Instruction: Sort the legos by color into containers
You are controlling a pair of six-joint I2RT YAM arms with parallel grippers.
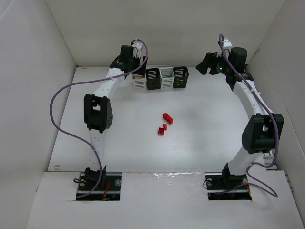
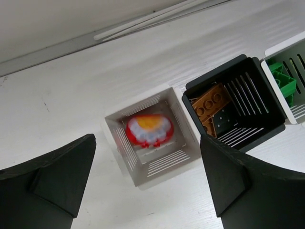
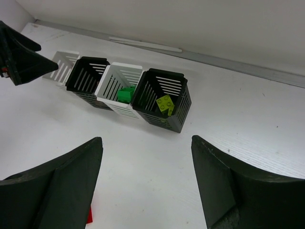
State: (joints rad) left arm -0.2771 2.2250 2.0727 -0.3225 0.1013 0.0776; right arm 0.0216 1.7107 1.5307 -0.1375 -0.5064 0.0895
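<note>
The left end effector [image 2: 147, 139], jaws spread wide, hangs above the leftmost white bin [image 2: 164, 163], with a blurred red lego [image 2: 137, 137] inside. The right end effector [image 3: 146, 140], open and empty, hovers near the rightmost black bin [image 3: 164, 121]. A few red legos [image 1: 164, 125] lie mid-worktop [image 1: 214, 124].

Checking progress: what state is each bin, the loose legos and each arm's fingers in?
First white bin: holds blurred red lego.
Left black bin: holds orange legos.
Second white bin: holds green legos.
Right black bin: holds yellow-green lego.
Loose red legos: unsorted on table.
Left gripper: fingers open, empty, above first white bin.
Right gripper: fingers open, empty.
</note>
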